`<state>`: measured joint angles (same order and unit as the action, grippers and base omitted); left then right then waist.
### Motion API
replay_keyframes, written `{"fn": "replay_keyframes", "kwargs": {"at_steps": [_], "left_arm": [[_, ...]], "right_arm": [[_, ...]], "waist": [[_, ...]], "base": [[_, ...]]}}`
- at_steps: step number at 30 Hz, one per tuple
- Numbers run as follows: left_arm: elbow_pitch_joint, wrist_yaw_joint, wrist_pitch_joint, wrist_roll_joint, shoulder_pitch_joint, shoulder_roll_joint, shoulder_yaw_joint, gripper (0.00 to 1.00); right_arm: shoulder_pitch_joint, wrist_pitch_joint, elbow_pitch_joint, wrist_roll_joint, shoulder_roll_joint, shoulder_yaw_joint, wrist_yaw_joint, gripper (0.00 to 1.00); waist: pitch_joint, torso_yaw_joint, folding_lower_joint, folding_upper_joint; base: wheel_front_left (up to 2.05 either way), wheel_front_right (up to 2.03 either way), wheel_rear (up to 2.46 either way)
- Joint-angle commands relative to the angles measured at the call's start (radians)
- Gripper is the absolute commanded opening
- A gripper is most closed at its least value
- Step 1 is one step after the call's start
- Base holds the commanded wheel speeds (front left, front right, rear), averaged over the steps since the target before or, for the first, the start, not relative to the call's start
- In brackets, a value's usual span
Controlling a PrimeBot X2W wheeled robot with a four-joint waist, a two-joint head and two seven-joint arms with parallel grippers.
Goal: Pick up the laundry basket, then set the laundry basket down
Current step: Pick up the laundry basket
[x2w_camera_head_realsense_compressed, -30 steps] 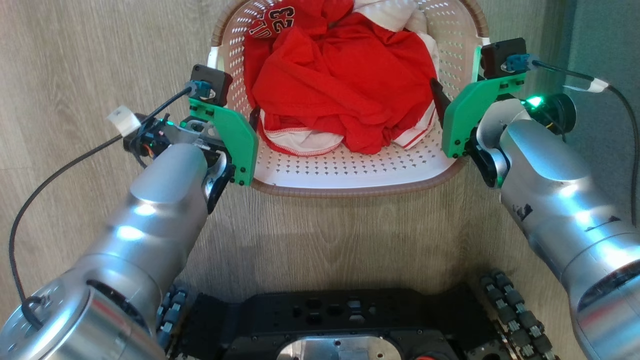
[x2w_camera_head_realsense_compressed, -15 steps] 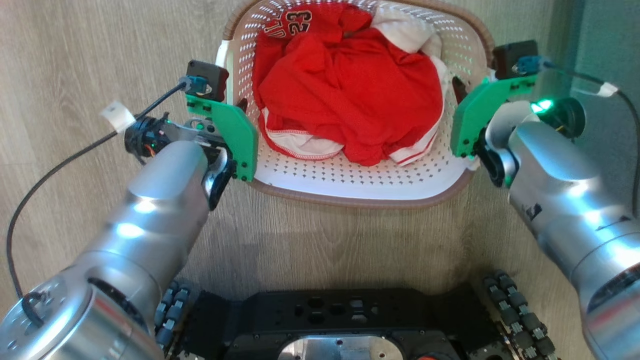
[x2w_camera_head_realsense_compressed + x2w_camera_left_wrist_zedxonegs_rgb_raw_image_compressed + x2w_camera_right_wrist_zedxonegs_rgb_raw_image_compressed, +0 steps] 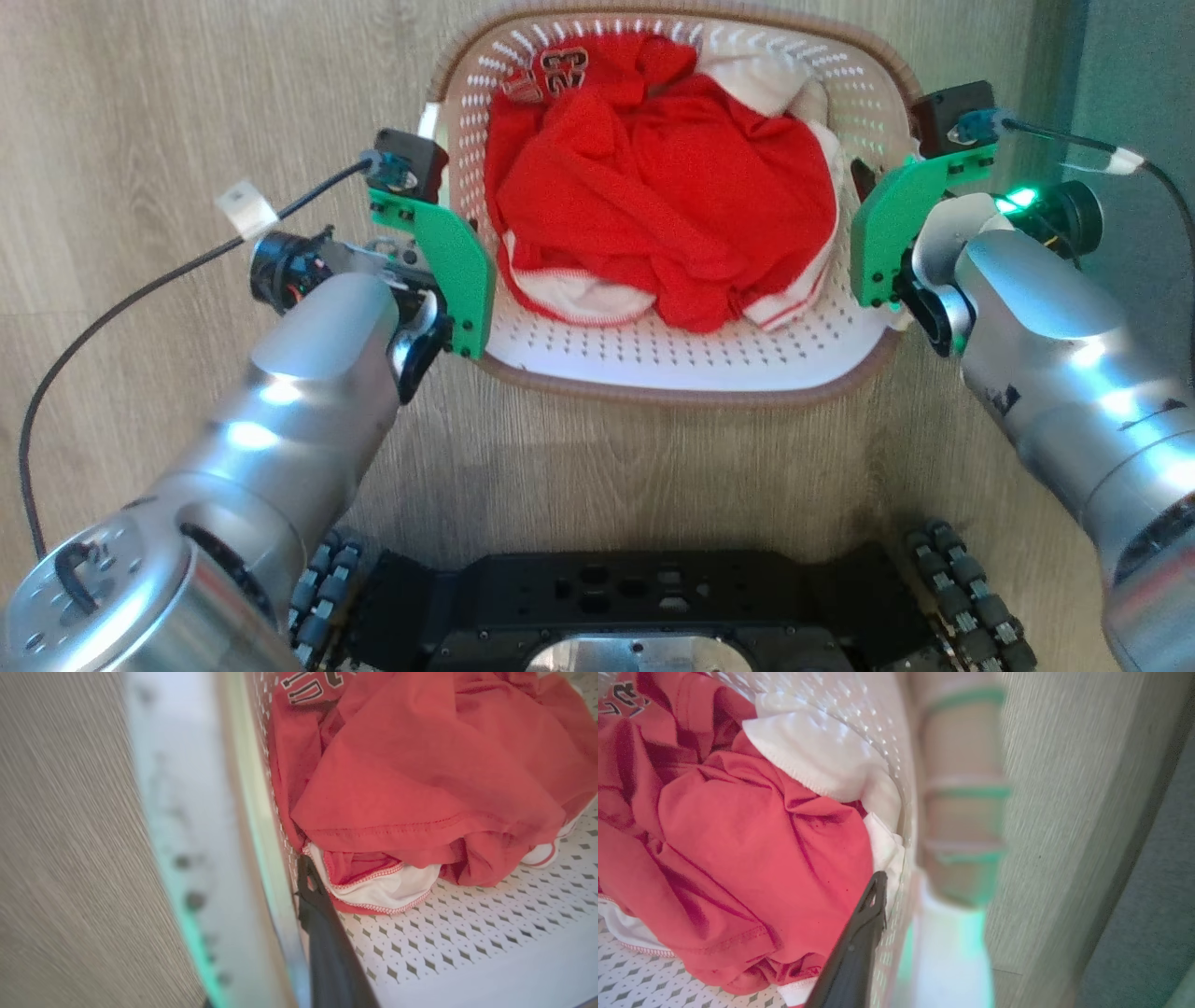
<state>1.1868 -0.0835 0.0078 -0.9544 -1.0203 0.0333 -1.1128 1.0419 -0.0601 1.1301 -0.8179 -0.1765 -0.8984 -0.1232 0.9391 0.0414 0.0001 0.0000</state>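
The basket (image 3: 672, 359) was in the upper middle of the head frame, upright and open to the top, over the wood floor (image 3: 187, 112). Whether it touched the floor could not be told. It was a rounded-rectangular cream-white plastic tub. Small holes pierced its walls and bottom, and it had a brown woven-look rim (image 3: 672, 397) and a white handle (image 3: 428, 121) at frame left. Red and white clothes (image 3: 653, 196) were heaped inside, leaving the near bottom bare. The left end effector (image 3: 462, 224) and the right end effector (image 3: 873, 177) straddled its side walls.
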Motion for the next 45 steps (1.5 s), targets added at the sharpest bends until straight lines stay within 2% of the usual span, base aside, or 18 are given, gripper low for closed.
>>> {"fn": "replay_keyframes", "kwargs": {"at_steps": [1,7,16,27,30,37,45], "left_arm": [[-0.017,-0.02,0.011,0.001,0.03,0.017,-0.01,0.0],[-0.041,-0.036,0.084,-0.034,0.052,0.017,-0.059,0.0],[-0.054,-0.045,0.147,-0.086,0.084,0.017,-0.104,0.0],[-0.04,-0.047,0.228,-0.125,0.176,0.017,-0.141,0.0],[-0.04,-0.047,0.249,-0.128,0.193,0.017,-0.146,0.0],[-0.047,-0.047,0.322,-0.14,0.269,0.032,-0.158,0.0],[-0.047,-0.047,0.37,-0.145,0.327,0.037,-0.163,0.0]], "right_arm": [[-0.041,0.013,-0.015,0.026,-0.005,-0.05,-0.008,0.0],[-0.051,0.118,-0.071,-0.015,-0.054,-0.146,-0.008,0.0],[-0.069,0.174,-0.111,-0.112,-0.088,-0.225,-0.008,0.0],[-0.153,0.29,-0.139,-0.238,-0.07,-0.331,-0.008,0.0],[-0.171,0.306,-0.145,-0.257,-0.063,-0.341,-0.008,0.0],[-0.25,0.362,-0.161,-0.307,-0.031,-0.368,-0.008,0.0],[-0.304,0.414,-0.16,-0.342,-0.014,-0.376,-0.008,0.0]], "waist": [[-0.011,0.006,-0.0001,0.0],[-0.075,0.021,-0.0001,0.0],[-0.208,0.034,-0.0001,0.0],[-0.438,0.03,-0.0001,0.0],[-0.475,0.03,-0.0001,0.0],[-0.636,0.021,-0.0001,0.0],[-0.75,0.028,-0.0001,0.0]], "base": [[0.0,0.0,0.0],[0.0,0.0,0.0],[0.0,0.0,0.0],[0.0,0.0,0.0],[0.0,0.0,0.0],[0.0,0.0,0.0],[0.0,0.0,0.0]]}}
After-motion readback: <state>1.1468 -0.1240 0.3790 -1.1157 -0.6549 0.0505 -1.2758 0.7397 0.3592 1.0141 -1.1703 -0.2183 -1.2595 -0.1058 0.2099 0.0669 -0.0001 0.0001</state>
